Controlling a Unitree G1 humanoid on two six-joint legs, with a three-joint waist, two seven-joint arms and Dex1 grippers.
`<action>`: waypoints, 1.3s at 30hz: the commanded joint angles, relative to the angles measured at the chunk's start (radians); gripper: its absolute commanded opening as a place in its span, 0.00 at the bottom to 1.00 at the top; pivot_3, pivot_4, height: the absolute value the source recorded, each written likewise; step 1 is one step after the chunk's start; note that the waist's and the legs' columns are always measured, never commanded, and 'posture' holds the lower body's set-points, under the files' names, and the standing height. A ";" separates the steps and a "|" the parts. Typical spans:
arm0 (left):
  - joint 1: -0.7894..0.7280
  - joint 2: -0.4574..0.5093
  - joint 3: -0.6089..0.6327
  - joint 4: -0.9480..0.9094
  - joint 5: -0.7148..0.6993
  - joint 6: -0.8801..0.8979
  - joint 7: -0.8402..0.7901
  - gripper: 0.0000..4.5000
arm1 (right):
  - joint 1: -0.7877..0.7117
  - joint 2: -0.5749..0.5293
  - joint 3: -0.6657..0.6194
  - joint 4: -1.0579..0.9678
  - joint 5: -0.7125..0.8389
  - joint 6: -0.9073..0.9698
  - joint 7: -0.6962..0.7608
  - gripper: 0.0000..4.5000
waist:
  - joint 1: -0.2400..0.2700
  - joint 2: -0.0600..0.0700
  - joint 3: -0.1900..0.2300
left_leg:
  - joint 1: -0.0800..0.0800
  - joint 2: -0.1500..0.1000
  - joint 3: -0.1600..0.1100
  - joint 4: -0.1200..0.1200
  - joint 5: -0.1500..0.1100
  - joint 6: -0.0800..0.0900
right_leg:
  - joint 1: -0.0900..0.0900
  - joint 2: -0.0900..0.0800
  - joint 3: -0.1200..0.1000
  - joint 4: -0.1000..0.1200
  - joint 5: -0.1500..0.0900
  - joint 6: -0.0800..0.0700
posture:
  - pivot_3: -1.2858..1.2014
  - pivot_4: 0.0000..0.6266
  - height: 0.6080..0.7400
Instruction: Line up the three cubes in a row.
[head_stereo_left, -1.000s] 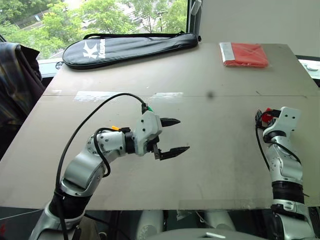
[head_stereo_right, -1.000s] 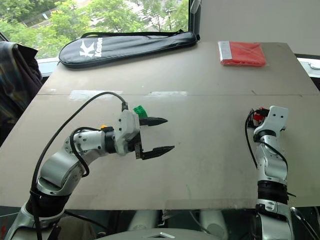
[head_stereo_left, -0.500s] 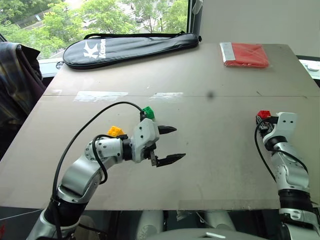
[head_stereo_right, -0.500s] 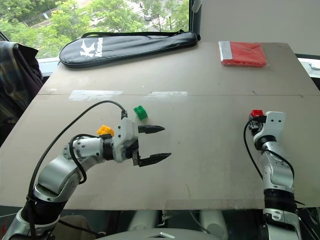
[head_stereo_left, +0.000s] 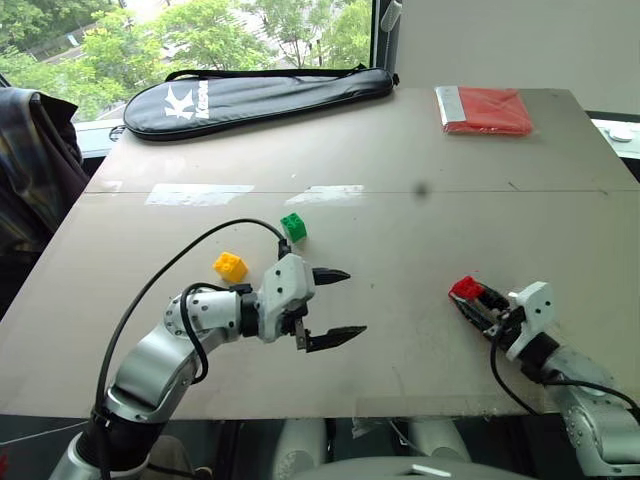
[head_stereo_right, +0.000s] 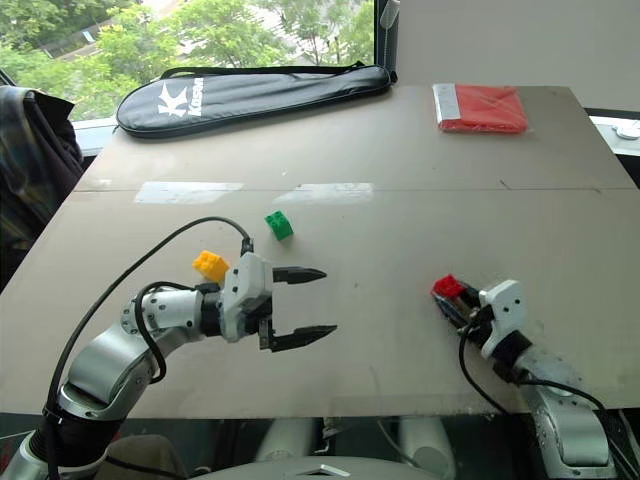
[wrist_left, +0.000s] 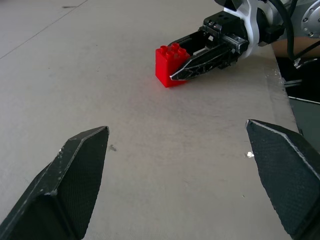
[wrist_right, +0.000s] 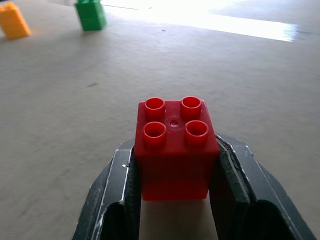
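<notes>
Sitting between the two black fingers of the right gripper (wrist_right: 175, 200) is the red cube (wrist_right: 175, 150). It is a small plastic brick, smooth and shiny, with four round studs on top. The fingers press on its two sides, so the gripper is closed around it. The cube sits low over the right part of the table (head_stereo_left: 420, 150), some way back from the front edge.

The green cube (head_stereo_left: 294, 227) stands on the table near the middle. The yellow cube (head_stereo_left: 230, 266) stands close by, a little to the left and nearer the front. Both are the same kind of studded plastic brick, and they do not touch. The red cube is well apart from them. That makes three cubes, one of each colour.

The left gripper (head_stereo_left: 335, 305) is just in front of the green and yellow cubes. Its two pointed black fingers are spread wide with nothing between them. From the left wrist view the finger pads (wrist_left: 75, 185) look rough and dotted.

The table is flat, grey and dull, with a thin line across it. At the far edge lie one long black bag (head_stereo_left: 260, 95) with white letters, and one flat red packet (head_stereo_left: 487, 110) in clear wrap. A dark checked cloth (head_stereo_left: 30, 170) hangs at the left.
</notes>
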 joint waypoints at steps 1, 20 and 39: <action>-0.023 0.009 -0.009 -0.019 -0.003 -0.011 -0.027 1.00 | -0.105 -0.077 -0.019 0.104 0.041 -0.071 0.180 0.29 | 0.002 0.000 0.000 | 0.000 0.000 0.000 0.001 0.000 0.000 | 0.000 0.000 0.000 0.000 0.000 0.000 | 0.52 0.24 0.76; 0.044 0.026 0.023 -0.011 0.037 -0.065 -0.036 1.00 | -0.767 -0.316 0.315 0.946 0.207 -0.415 0.855 0.29 | 0.001 -0.002 0.004 | 0.003 0.000 0.000 -0.001 0.000 0.000 | 0.005 0.000 -0.002 -0.002 0.003 0.003 | 0.52 0.24 0.76; 0.129 -0.017 0.061 -0.059 0.013 -0.057 0.062 1.00 | -0.803 -0.287 0.214 1.050 0.121 -0.515 0.855 0.99 | 0.002 -0.001 0.004 | 0.003 0.000 0.000 0.000 0.000 0.000 | 0.005 -0.001 -0.002 -0.001 0.003 0.003 | 0.52 0.24 0.76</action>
